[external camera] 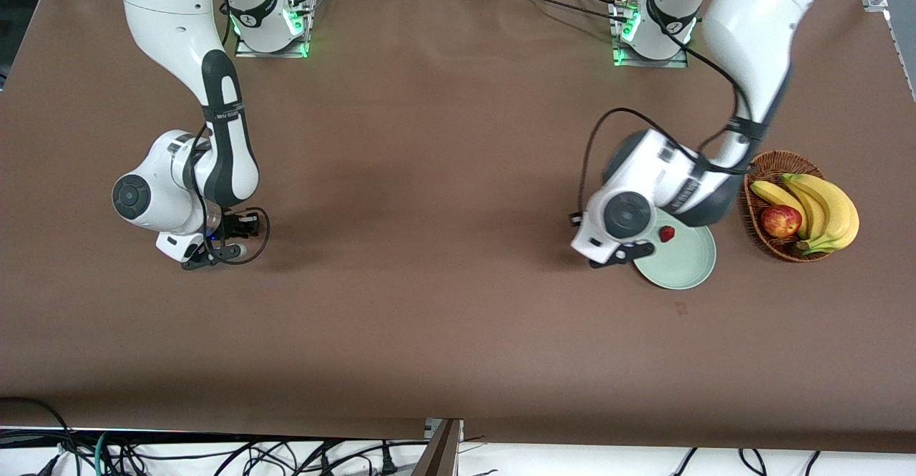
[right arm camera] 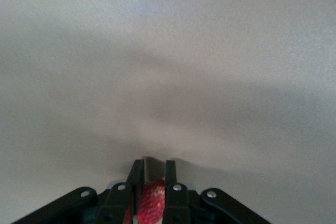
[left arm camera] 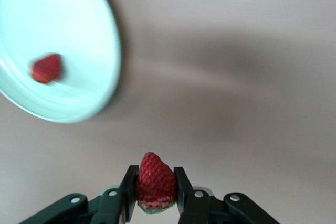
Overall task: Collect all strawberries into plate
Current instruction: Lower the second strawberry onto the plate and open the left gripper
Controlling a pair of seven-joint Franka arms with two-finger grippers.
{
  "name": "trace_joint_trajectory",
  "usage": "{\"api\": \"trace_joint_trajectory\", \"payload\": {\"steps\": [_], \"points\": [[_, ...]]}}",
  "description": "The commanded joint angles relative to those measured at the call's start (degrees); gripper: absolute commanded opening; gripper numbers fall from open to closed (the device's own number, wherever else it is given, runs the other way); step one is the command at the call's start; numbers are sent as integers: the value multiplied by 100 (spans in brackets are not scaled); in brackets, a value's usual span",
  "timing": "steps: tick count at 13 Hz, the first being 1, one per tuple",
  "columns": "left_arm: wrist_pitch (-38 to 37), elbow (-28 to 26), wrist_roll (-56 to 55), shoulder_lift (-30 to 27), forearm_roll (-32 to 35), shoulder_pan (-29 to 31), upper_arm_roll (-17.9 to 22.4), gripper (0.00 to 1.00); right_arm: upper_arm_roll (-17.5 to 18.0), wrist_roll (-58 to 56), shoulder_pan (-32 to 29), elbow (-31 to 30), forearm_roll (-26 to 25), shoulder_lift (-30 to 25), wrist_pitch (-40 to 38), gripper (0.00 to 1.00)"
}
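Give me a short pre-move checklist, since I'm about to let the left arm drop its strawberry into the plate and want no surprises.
1. Left gripper shut on its held strawberry: ok, the fingers press both sides.
2. Held berry over the plate: not ok; the left wrist view shows bare table beneath it, with the plate off to the side.
3. Room in the plate: ok, only one strawberry in the plate lies there.
4. Right gripper grip on the third strawberry: ok, the berry sits between its fingers.
5. Right arm clear of the plate: ok, it is at its own end of the table.
6. Fruit basket clear of the plate: ok, beside it, apart.
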Motion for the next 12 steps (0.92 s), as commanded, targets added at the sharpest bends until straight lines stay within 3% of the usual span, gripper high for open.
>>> {"api": "trace_joint_trajectory", "payload": {"steps": [1,3,7,11,12], "points": [[-174,-160,1574,-80,25,476,-59,2,-43,247,185,-65,104,-270,-257,24],[-139,-178,2131,-53,77,696,-51,7,-44,238,177,-74,104,-270,-266,29],[238,-291,2958,69,304,1065,-7,9,-183,151,177,-171,104,-278,-380,60],[985,-573,3529,105,560,1224,-7,9,-307,71,185,-460,104,-305,-460,63],[1038,-564,3592,166,561,1233,-7,26,-307,71,185,-504,104,-305,-442,62]]}}
